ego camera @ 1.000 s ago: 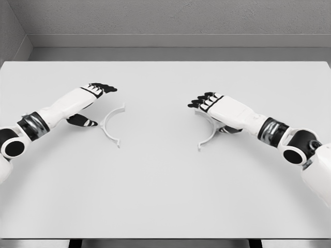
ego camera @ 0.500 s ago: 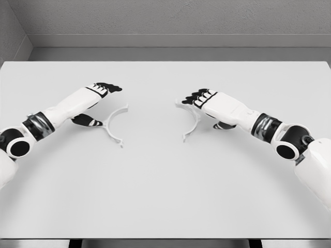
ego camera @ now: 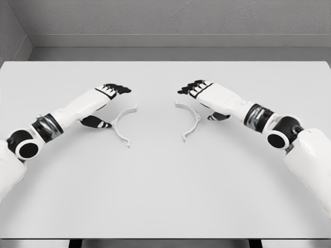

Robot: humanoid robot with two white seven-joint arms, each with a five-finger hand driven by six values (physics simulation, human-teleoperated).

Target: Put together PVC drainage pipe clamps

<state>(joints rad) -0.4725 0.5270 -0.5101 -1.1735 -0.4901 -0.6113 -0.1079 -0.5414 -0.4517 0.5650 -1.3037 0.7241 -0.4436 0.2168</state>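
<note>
Two white half-ring pipe clamp pieces lie on the white table point(ego camera: 165, 186), their open sides facing each other. My left hand point(ego camera: 107, 106) hovers over the left clamp half point(ego camera: 118, 127). Its fingers point(ego camera: 118, 89) are stretched out above the piece and its thumb point(ego camera: 97, 122) touches the outer curve. My right hand point(ego camera: 205, 102) sits above and just right of the right clamp half point(ego camera: 197, 120), with its fingers point(ego camera: 190, 89) extended and its thumb point(ego camera: 217, 117) outside the arc. Neither hand closes around a piece. A gap of bare table separates the two halves.
The table's far edge meets a grey wall point(ego camera: 165, 20) with a low ledge. The near edge runs along the bottom of the view. Nothing else stands on the table.
Both hands moved inward toward the centre. The left clamp half slid right along with the left thumb. The right half slid left earlier, then stayed still while the right hand rose slightly.
</note>
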